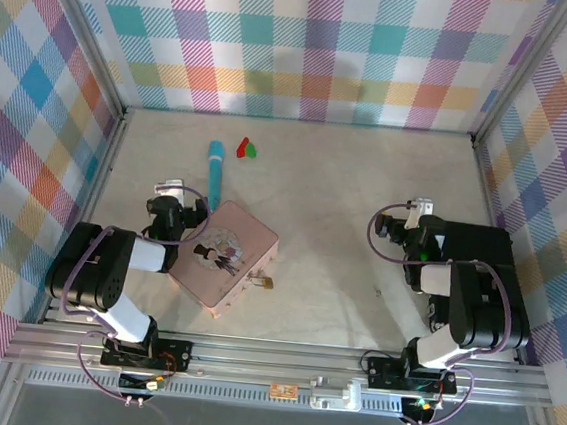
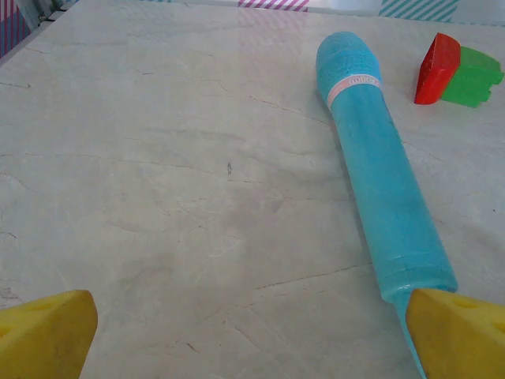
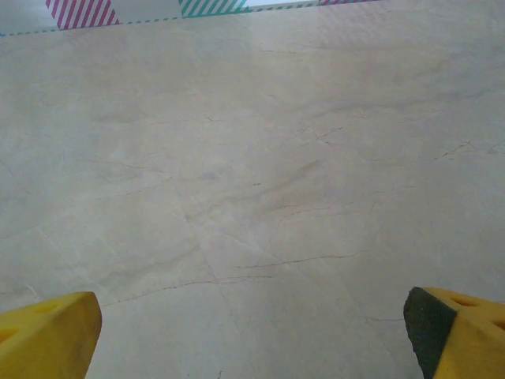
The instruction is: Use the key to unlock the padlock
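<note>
Seen from above, a single tiny brass padlock (image 1: 266,282) sits low in the centre of the frame, touching the lower-right edge of one pink box (image 1: 224,256) that lies turned like a diamond. It is too small to tell its long axis, and I cannot make out the key with certainty.

The left gripper (image 1: 171,186) is above and left of the padlock, with the box between them. The right gripper (image 1: 421,207) is above and right of it, across bare table (image 1: 345,198). Both point toward the top of the frame, away from the padlock. By my judgement the left one is somewhat nearer.

Both grippers are spread wide and hold nothing. In each wrist view the yellow fingers (image 2: 47,335) stand at the lower corners.

Also counted are one turquoise cylinder (image 2: 383,181), its length running up the frame ahead of the left gripper, one red block (image 2: 436,69) and one green block (image 2: 473,75).
</note>
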You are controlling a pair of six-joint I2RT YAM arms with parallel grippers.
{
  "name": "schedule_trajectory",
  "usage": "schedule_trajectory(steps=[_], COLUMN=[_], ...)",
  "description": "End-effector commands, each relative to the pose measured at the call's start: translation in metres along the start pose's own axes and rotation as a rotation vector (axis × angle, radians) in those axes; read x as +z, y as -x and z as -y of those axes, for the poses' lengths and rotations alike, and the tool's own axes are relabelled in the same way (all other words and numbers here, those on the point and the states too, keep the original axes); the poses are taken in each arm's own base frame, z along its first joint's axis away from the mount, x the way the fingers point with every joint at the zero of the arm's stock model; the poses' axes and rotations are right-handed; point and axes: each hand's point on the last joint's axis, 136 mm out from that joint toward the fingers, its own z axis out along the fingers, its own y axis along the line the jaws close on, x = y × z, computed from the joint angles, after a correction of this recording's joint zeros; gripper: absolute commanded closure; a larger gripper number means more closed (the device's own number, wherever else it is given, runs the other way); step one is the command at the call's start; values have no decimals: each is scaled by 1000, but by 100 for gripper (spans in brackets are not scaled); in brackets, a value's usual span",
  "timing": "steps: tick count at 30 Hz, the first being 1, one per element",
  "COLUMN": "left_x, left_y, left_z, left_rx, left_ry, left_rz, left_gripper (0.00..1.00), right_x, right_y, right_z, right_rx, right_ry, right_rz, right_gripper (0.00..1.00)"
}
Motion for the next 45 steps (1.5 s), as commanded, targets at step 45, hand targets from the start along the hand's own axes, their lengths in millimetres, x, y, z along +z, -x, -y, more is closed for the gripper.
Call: schedule_trajectory(steps=[45], left_x=[-95], left_y=[75], left_z=[14], left_rx=[-272], left_ry=[56], left_rz=[-443], left_gripper=[0], right_x=[-47], right_y=[66], right_z=[-51], right_rx=[233], right_ry=[103], right_rz=[-245], right_gripper=[1])
